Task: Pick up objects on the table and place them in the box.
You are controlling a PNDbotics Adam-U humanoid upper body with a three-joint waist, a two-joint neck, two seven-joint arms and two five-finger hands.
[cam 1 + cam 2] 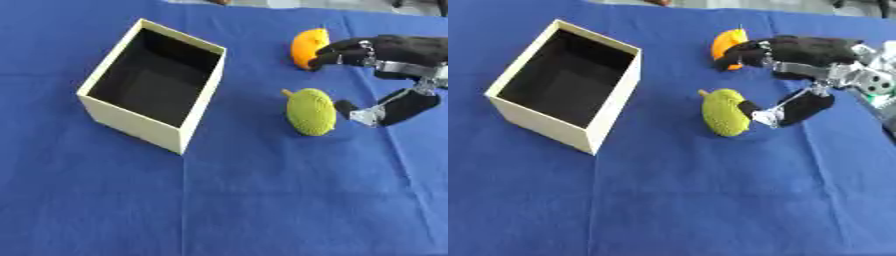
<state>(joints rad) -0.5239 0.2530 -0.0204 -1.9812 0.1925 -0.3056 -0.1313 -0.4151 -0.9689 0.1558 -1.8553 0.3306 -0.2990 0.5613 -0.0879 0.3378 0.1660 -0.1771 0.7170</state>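
Two loose things lie on the blue table point(262, 210), and one box: a green knobbly fruit point(311, 111) with a short stem, an orange fruit point(307, 46), and a cream box point(154, 84) with a dark inside, open at the top. One robot hand shows, the right hand point(794, 55), coming in from the table's right edge; the left hand shows in neither view.

The green fruit is oval. Its long axis runs diagonally from far left to near right, with the stem end pointing to the far left. It lies toward the right of the table's middle, well apart from the box, which stands toward the far left corner with its long sides slanting from far right to near left. The orange fruit lies beyond the green one, near the table's far edge.

The right hand is spread wide over the gap between the two fruits. Its fingers point(741, 56) reach left across the orange fruit and partly cover it, while the thumb point(785, 111) points left at the green fruit's right flank, its tip at or just beside the fruit's surface; whether it touches cannot be told. The green fruit thus lies just left of and below the palm, at the thumb. The hand has hold of nothing.
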